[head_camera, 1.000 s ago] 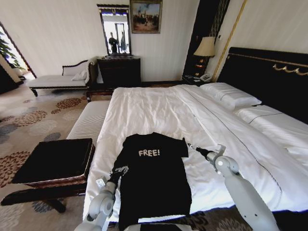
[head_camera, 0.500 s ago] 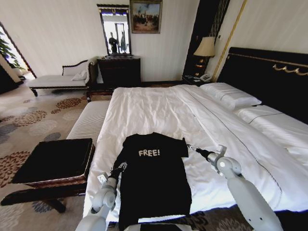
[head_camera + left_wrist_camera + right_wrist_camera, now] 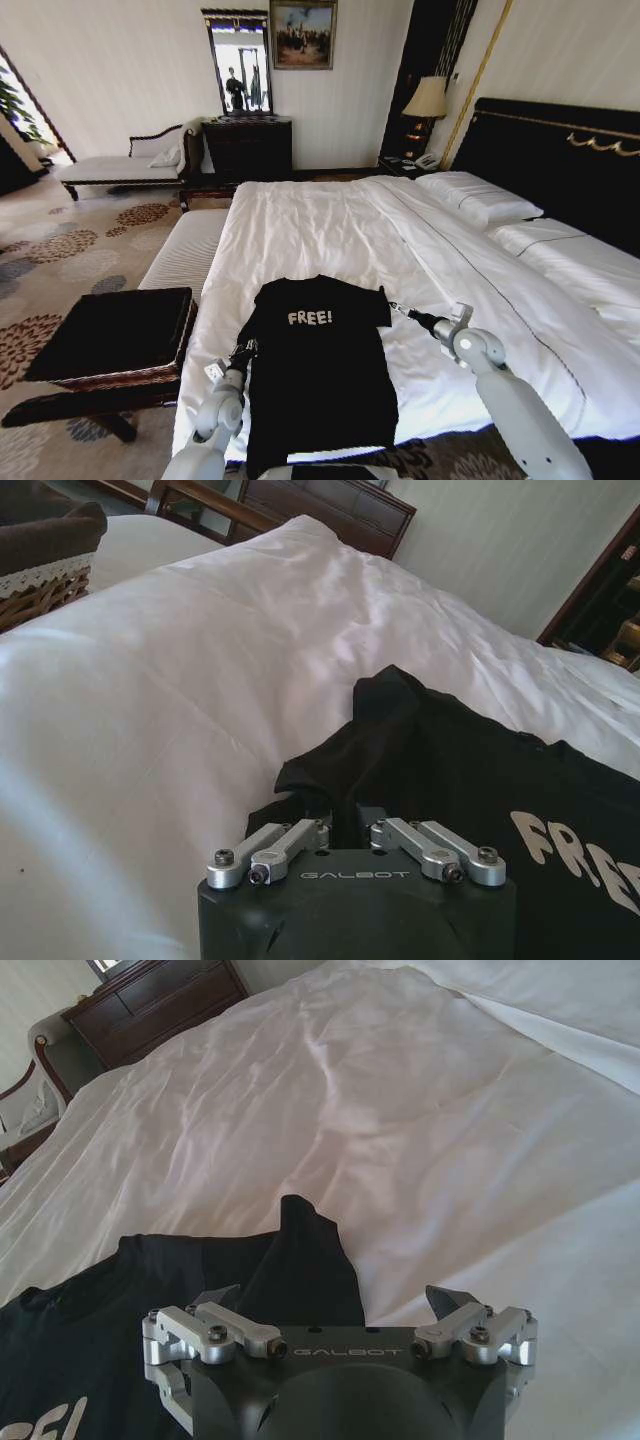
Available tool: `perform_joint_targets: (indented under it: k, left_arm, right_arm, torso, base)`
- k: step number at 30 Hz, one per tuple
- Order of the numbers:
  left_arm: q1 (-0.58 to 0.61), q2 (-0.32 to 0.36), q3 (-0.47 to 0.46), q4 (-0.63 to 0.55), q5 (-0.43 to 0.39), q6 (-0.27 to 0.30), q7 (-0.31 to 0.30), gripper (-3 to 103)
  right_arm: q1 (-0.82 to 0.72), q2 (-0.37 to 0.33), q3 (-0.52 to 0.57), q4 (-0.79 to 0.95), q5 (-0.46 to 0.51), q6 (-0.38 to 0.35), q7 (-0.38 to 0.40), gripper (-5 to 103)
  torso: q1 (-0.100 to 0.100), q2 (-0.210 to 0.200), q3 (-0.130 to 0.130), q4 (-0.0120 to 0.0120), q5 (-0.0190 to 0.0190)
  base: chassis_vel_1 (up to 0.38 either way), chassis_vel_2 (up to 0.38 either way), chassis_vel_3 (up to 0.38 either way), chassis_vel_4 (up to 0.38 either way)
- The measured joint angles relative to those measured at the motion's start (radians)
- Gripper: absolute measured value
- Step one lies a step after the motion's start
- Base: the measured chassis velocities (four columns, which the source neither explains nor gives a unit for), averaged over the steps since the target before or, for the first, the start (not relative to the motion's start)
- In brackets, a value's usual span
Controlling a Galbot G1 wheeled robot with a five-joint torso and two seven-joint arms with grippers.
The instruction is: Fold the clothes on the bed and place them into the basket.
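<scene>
- Bed (image 3: 330,225): large, white sheets and duvet, white pillows (image 3: 478,197) at the head, black headboard (image 3: 560,150) with gold trim.
- T-shirt (image 3: 320,370): black, short-sleeved, white "FREE!" lettering on the chest; lies spread flat, face up, at the foot end of the bed on the robot's near side, collar away from the robot.
- Left pincer (image 3: 243,352): at the shirt's left sleeve. In the left wrist view the left pincer (image 3: 345,825) has its fingers drawn close together with a raised fold of black sleeve fabric between them; it appears to grip the cloth, though the fingertips are hidden under the fold.
- Right pincer (image 3: 396,306): at the shirt's right sleeve edge. In the right wrist view the right pincer (image 3: 335,1305) stands wide open, holding nothing; the sleeve's point lies between the spread fingers on the white sheet.
- Basket (image 3: 115,340): brown woven wicker with black top, on a dark wooden bench beside the bed, to the robot's left, apart from the shirt.
- Striped bench (image 3: 185,250): long, white, along the bed's left side beyond the basket.
</scene>
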State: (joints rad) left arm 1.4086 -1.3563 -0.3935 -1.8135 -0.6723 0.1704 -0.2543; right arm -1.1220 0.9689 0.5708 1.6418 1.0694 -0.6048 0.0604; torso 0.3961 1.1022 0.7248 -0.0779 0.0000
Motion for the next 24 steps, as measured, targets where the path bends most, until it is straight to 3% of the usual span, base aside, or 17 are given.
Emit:
perform_joint_targets:
  k: [2, 3, 11, 17, 24]
  left_arm:
    - [0.000, 0.000, 0.000, 0.000, 0.000, 0.000, 0.000, 18]
    - [0.000, 0.001, -0.001, 0.000, 0.000, 0.000, 0.000, 10]
    - [-0.015, 0.025, -0.008, 0.010, 0.034, -0.008, 0.001, 2]
    - [-0.050, 0.108, -0.029, 0.002, 0.058, -0.011, -0.001, 2]
    - [-0.060, 0.153, -0.049, 0.021, 0.083, -0.020, -0.003, 2]
  right_arm:
    - [0.000, 0.000, 0.000, 0.000, 0.000, 0.000, 0.000, 100]
    - [0.001, 0.000, 0.000, 0.000, 0.000, 0.000, 0.000, 100]
    - [-0.005, 0.002, 0.002, 0.002, -0.005, -0.001, -0.002, 100]
    - [-0.005, 0.005, 0.004, 0.003, -0.006, -0.001, -0.003, 100]
    - [0.005, 0.011, -0.004, -0.002, -0.007, 0.002, -0.004, 100]
  torso:
    - [0.000, 0.000, 0.000, 0.0000, 0.0000]
    - [0.000, 0.000, 0.000, 0.0000, 0.0000]
    - [0.000, 0.000, 0.000, 0.0000, -0.0001]
    - [0.000, 0.000, 0.000, -0.0001, -0.0001]
    - [0.000, 0.000, 0.000, 0.0000, -0.0002]
  base:
    - [0.000, 0.000, 0.000, 0.000]
    - [0.000, 0.000, 0.000, 0.000]
    - [0.000, 0.000, 0.000, 0.000]
    - [0.000, 0.000, 0.000, 0.000]
    - [0.000, 0.000, 0.000, 0.000]
